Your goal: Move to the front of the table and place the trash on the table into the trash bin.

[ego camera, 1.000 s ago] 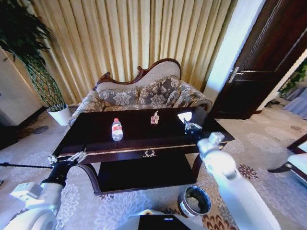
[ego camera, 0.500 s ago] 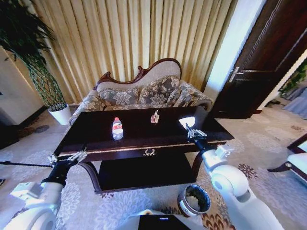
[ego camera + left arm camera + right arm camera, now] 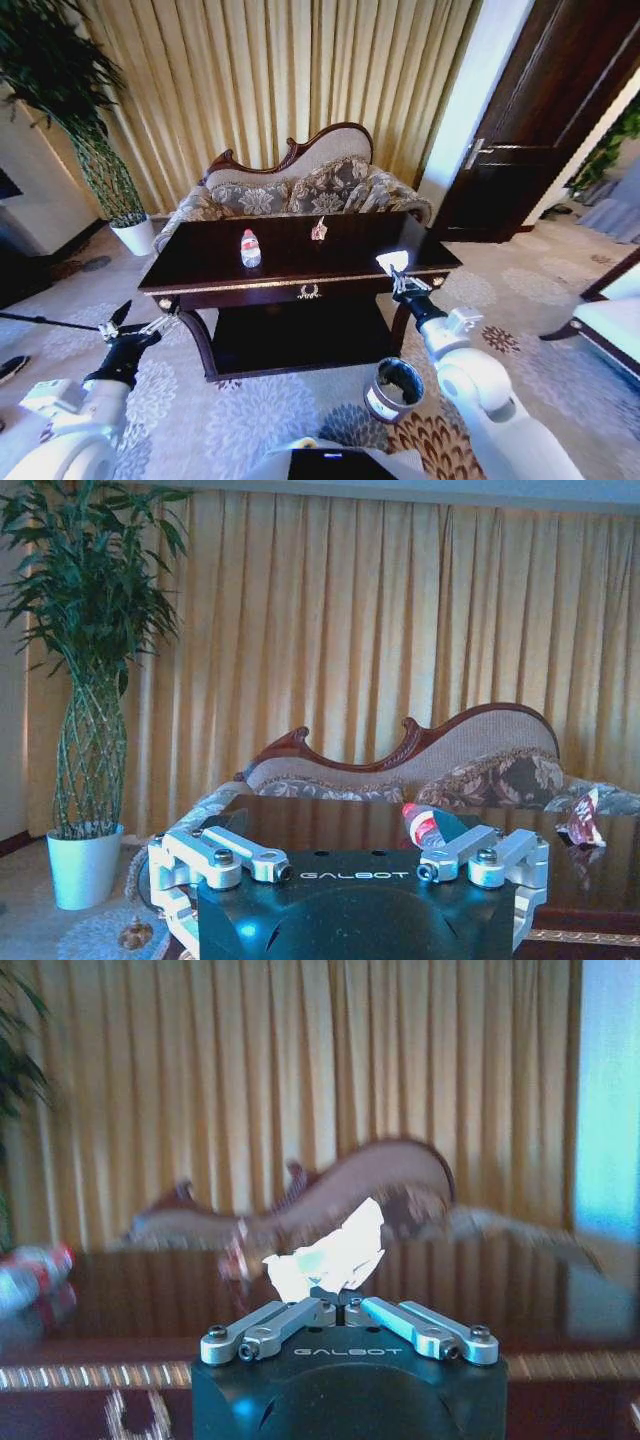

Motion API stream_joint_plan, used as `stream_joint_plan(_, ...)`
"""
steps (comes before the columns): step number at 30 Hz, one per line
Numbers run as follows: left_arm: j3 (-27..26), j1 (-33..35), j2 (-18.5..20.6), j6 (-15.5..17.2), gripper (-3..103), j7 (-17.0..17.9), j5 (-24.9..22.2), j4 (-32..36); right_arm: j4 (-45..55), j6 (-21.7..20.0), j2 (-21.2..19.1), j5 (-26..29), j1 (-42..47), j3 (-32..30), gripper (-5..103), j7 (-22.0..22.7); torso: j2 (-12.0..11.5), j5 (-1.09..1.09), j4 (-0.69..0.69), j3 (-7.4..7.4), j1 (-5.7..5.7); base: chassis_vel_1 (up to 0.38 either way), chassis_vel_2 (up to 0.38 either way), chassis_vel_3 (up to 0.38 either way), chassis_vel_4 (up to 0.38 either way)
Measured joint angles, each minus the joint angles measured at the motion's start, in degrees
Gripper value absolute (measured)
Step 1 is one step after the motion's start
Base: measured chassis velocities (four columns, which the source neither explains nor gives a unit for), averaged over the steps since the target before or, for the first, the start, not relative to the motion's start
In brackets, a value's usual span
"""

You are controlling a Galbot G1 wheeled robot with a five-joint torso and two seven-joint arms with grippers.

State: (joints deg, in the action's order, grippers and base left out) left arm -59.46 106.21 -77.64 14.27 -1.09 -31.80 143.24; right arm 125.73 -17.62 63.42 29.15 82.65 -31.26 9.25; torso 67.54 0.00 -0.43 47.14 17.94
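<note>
In the head view, the dark brown counter (image 3: pixel 210 270) stands ahead, in front of a sofa (image 3: pixel 300 190). The bottle (image 3: pixel 250 248) stands upright left of the counter's middle, and the reddish wrapper (image 3: pixel 319 230) lies farther back near its centre. The right hand (image 3: pixel 401 281) is at the counter's near right edge, pinching a piece of white crumpled paper (image 3: pixel 391 262). The trash bin (image 3: pixel 393 389) sits on the carpet near the counter's right front leg. The left hand (image 3: pixel 140 325) hovers low at the near left, fingers spread, holding nothing.

In the left wrist view, the left hand (image 3: pixel 350 865) is wide open, with the bottle (image 3: pixel 424 825) and wrapper (image 3: pixel 582 820) on the counter (image 3: pixel 330 820) beyond.

In the right wrist view, the right hand (image 3: pixel 335 1310) is closed on the paper (image 3: pixel 330 1257).
</note>
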Motion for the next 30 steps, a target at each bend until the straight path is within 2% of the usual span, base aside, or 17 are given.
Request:
stream_joint_plan(3,-0.02,-0.10,-0.02,0.00,100,-0.01,0.00,0.00,-5.30,0.00,0.46,0.05,-0.02,0.05,0,-0.24,-0.01,0.02,-0.01,0.02,0.01,0.000,0.000,0.000,0.000)
stream_joint_plan(8,-0.31,-0.27,-0.07,-0.26,100,-0.05,-0.10,0.00,-24.43,1.46,1.36,-1.84,-3.20,0.42,0,-0.36,-0.09,0.02,-0.01,0.07,0.12,-0.020,0.019,0.021,-0.029)
stream_joint_plan(9,-0.31,-0.27,-0.07,-0.26,100,-0.05,-0.10,0.00,-24.43,1.46,1.36,-1.84,-3.20,0.42,0,-0.36,-0.09,0.02,-0.01,0.07,0.12,-0.034,0.057,0.027,-0.052)
stream_joint_plan(12,-1.10,-0.27,-0.19,-0.41,100,-0.18,-1.05,0.00,-40.01,3.56,1.95,-4.29,-6.50,0.86,0,-0.98,-0.08,0.02,0.00,0.05,0.09,0.000,0.000,0.000,0.000)
stream_joint_plan(13,-1.10,-0.27,-0.19,-0.41,100,-0.18,-1.05,0.00,-40.01,3.56,1.95,-4.29,-6.50,0.86,0,-0.98,-0.08,0.02,0.00,0.05,0.09,0.000,0.000,0.000,0.000)
stream_joint_plan(17,-1.67,-0.25,-0.25,-0.47,100,-0.22,-1.60,0.00,-55.39,5.36,3.06,-7.19,-9.23,1.17,0,-1.35,-0.03,0.02,-0.01,0.03,0.04,0.000,0.000,0.000,0.000)
stream_joint_plan(21,-1.70,-0.39,-0.26,-0.49,100,-0.24,-1.73,0.00,-61.13,6.09,3.75,-7.95,-10.24,1.33,-1,-1.48,-0.04,0.00,-0.01,0.04,0.04,0.000,0.000,0.000,0.000)
stream_joint_plan(22,-1.63,-0.44,-0.26,-0.49,100,-0.24,-1.74,0.00,-62.09,6.14,4.12,-8.17,-10.52,1.33,4,-1.48,-0.05,0.01,-0.02,0.04,0.05,0.000,0.000,0.000,0.000)
stream_joint_plan(23,-1.63,-0.44,-0.26,-0.49,100,-0.24,-1.74,0.00,-62.09,6.14,4.12,-8.17,-10.52,1.33,4,-1.48,-0.05,0.01,-0.02,0.04,0.05,0.000,0.000,0.000,0.000)
stream_joint_plan(25,-1.35,-0.55,-0.24,-0.49,100,-0.27,-1.74,0.00,-62.67,6.16,4.91,-8.37,-11.12,1.17,15,-1.48,-0.05,0.00,0.00,0.04,0.06,0.000,0.000,0.000,0.000)
stream_joint_plan(28,-1.30,-0.59,-0.20,-0.49,100,-0.27,-1.74,0.00,-62.52,6.16,5.18,-8.47,-11.31,1.05,20,-1.47,-0.04,0.00,0.02,0.03,0.06,0.000,0.000,0.000,0.000)
stream_joint_plan(30,-1.35,-0.59,-0.14,-0.55,100,-0.30,-1.75,0.00,-62.12,6.16,5.27,-8.64,-11.36,0.93,31,-1.44,-0.04,0.00,0.00,0.03,0.06,0.000,0.000,0.000,0.000)
